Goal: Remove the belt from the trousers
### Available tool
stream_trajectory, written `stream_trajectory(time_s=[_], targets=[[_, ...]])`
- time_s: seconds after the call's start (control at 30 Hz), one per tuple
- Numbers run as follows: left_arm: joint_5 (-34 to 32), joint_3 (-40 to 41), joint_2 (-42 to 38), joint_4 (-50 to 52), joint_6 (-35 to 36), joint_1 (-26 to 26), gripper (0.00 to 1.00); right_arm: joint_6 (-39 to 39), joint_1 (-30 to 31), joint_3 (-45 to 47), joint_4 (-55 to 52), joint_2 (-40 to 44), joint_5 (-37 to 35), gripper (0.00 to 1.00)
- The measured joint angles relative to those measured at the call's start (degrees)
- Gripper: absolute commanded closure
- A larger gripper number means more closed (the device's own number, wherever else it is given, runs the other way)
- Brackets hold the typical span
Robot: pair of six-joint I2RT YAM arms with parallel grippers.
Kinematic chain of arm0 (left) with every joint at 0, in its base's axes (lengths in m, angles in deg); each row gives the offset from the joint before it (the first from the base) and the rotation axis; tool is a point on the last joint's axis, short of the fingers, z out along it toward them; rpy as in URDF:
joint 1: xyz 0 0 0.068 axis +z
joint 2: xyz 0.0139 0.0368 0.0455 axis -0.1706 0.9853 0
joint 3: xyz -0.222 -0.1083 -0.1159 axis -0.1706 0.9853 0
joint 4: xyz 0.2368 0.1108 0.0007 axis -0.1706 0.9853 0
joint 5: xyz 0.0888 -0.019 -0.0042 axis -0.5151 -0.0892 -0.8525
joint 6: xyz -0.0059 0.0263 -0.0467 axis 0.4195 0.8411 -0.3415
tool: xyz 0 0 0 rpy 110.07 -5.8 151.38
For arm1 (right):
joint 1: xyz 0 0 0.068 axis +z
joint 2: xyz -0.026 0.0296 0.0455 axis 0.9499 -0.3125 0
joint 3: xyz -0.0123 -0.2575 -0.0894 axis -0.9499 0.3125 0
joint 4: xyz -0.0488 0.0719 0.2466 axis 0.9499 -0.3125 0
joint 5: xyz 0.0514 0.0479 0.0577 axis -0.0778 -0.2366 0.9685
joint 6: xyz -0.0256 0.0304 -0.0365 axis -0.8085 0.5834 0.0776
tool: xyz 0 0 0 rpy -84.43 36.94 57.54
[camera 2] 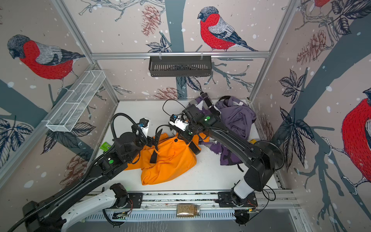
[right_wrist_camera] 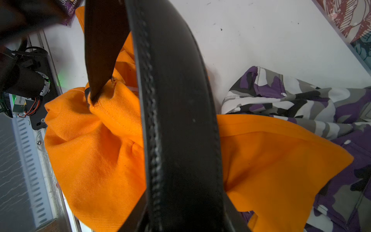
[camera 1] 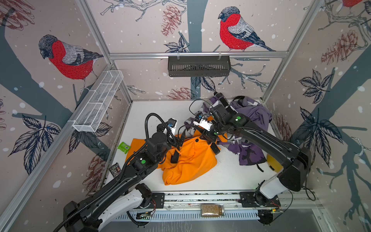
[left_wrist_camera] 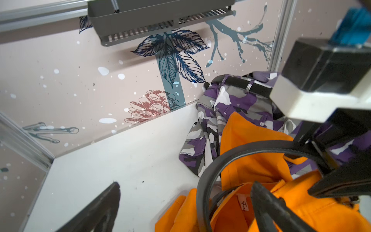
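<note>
A dark packet (camera 1: 114,170) lay partly under the left arm (camera 1: 120,180) near a green packet (camera 1: 124,147), and far right a yellow thing (camera 1: 274,163) showed only an edge behind the right arm (camera 1: 265,140). The orange trousers (camera 1: 188,164) sat mid-worktop (camera 1: 230,176) with purple camouflage trousers (camera 1: 249,154) crowding their right side. The left hand (left_wrist_camera: 185,183) was spread wide, gripping nothing, the belt (right_wrist_camera: 176,120) arcing from a trouser loop (right_wrist_camera: 94,96) between its fingers (left_wrist_camera: 267,204) to the right hand (camera 1: 209,143), which pinched it.

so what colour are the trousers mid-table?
The trousers are plain bright orange, no pattern; clearest in the right wrist view.
</note>
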Motion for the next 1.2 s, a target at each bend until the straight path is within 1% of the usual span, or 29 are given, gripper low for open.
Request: stream_trajectory(time_s=[0.13,0.23,0.27,0.3,0.33,0.37,0.4,0.43,0.47,0.5,0.57,0.6,0.63,0.67,0.7,0.77,0.83,0.9,1.03,1.2], targets=[[1.99,-2.73,4.02,0.42,6.1,-1.64,0.01,-0.04,0.31,-1.33,-1.27,0.5,-0.28,1.0],[2.67,-3.74,6.86,-1.51,9.09,-1.81,0.01,-0.22,0.92,-1.44,-2.05,0.83,-0.87,1.0],[2.71,-3.85,7.76,-2.21,9.77,-1.81,0.03,-0.24,1.09,-1.44,-2.19,0.87,-0.87,1.0],[2.89,-3.87,8.57,-3.15,10.49,-1.81,0.07,-0.24,1.29,-1.42,-2.19,0.92,-0.87,1.0],[3.34,-3.93,9.57,-4.37,11.1,-1.81,0.14,-0.24,1.29,-1.33,-2.21,0.98,-0.87,1.0],[4.17,-3.96,10.69,-5.7,11.78,-1.81,0.27,-0.22,1.38,-1.14,-2.19,1.11,-0.94,1.0],[4.26,-3.98,11.67,-6.6,12.04,-1.81,0.43,-0.2,1.38,-0.83,-2.1,1.31,-1.05,1.0],[4.74,-3.98,12.85,-7.26,12.33,-1.81,0.67,-0.17,1.31,-0.33,-1.99,1.57,-1.07,1.0],[5.68,-3.93,13.92,-7.43,12.41,-1.81,0.89,0.26,1.14,0.39,-1.66,2.01,-1.14,1.0],[6.01,-3.8,14.43,-7.52,12.28,-1.84,1.0,0.33,0.85,1.18,-1.49,2.45,-1.2,1.0],[6.47,-2.56,14.67,-8.17,11.61,-1.86,1.0,0.28,0.2,3.37,-0.63,3.5,-1.16,0.99],[7.13,-1.53,14.25,-8.52,10.86,-1.86,1.0,0.28,-0.11,4.76,0.39,4.02,-1.01,0.95],[7.96,-0.33,13.55,-8.59,10.34,-1.88,1.0,0.39,-0.42,6.38,1.77,4.46,-0.37,0.85],[8.39,0.94,12.61,-8.68,9.16,-1.99,1.0,0.44,-0.72,8.87,4.02,5.22,0.2,0.71],[8.92,2.27,11.52,-8.66,8.15,-1.99,1.0,0.5,-1.01,11.23,5.81,5.99,0.92,0.62],[10.21,5.14,9.35,-8.72,5.33,-2.05,1.0,0.92,-1.14,17.25,11.85,8.24,2.47,0.4],[9.79,7.96,7.02,-8.85,2.21,-2.58,1.0,2.12,-1.07,22.84,15.58,10.88,2.12,0.3],[8.24,10.16,5.09,-9.38,-0.39,-3.41,1.0,2.86,-0.92,27.98,18.71,13.49,0.9,0.26],[8.02,12.35,3.45,-10.58,-3.37,-4.79,1.0,3.41,0.55,35.45,27.06,18.58,0.63,0.22],[7.13,13.31,2.45,-10.78,-5.33,-4.9,1.0,3.45,1.6,36.94,33.55,20.35,0.59,0.19]])
